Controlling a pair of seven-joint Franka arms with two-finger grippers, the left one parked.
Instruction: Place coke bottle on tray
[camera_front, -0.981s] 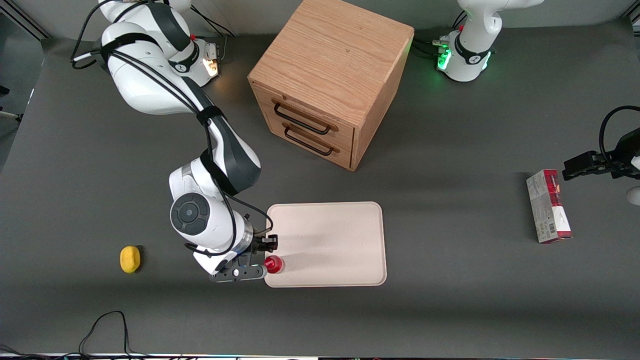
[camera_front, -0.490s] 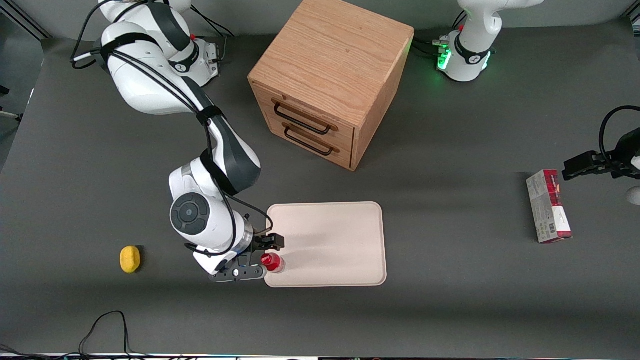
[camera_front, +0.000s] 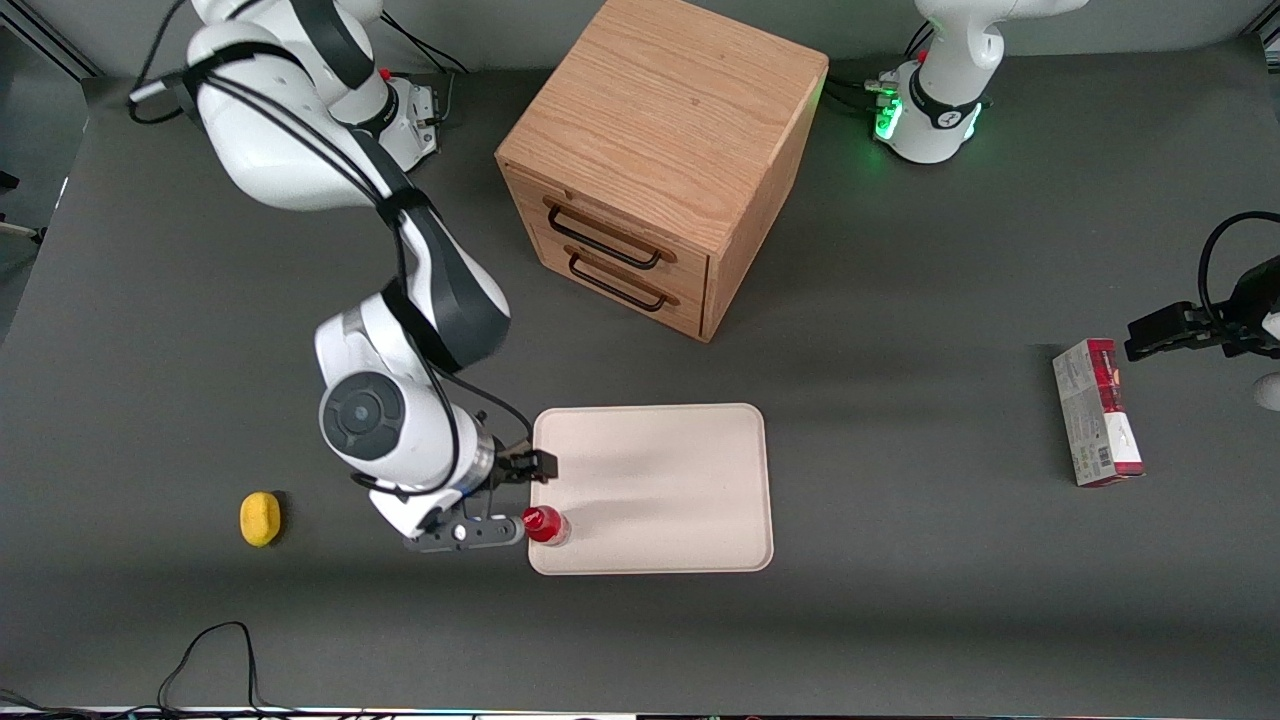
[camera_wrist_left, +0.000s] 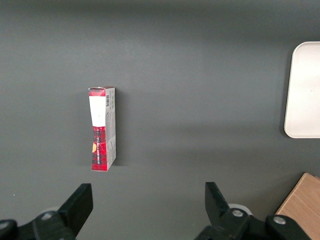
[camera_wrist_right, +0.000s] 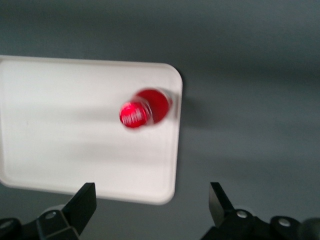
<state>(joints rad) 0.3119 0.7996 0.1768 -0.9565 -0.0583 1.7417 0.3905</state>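
Observation:
The coke bottle (camera_front: 545, 524), small and red with a red cap, stands upright on the cream-white tray (camera_front: 660, 490). It is in the tray's corner nearest the front camera, at the working arm's end. The right wrist view looks straight down on the bottle (camera_wrist_right: 142, 111) just inside the tray's (camera_wrist_right: 75, 140) rounded rim. My gripper (camera_front: 523, 497) hovers over that same corner, above the bottle and a little toward the working arm's end. The gripper (camera_wrist_right: 151, 196) is open, its dark fingertips (camera_wrist_right: 86, 199) wide apart with nothing between them.
A wooden drawer cabinet (camera_front: 650, 160) stands farther from the front camera than the tray. A yellow lemon-like object (camera_front: 260, 518) lies toward the working arm's end. A red-and-grey carton (camera_front: 1097, 410) lies toward the parked arm's end, and shows as the carton (camera_wrist_left: 102, 127) in the left wrist view.
The fingers that held the bottle a second ago have opened. The gripper has since drawn up and back toward the working arm's end. The bottle stays on the tray.

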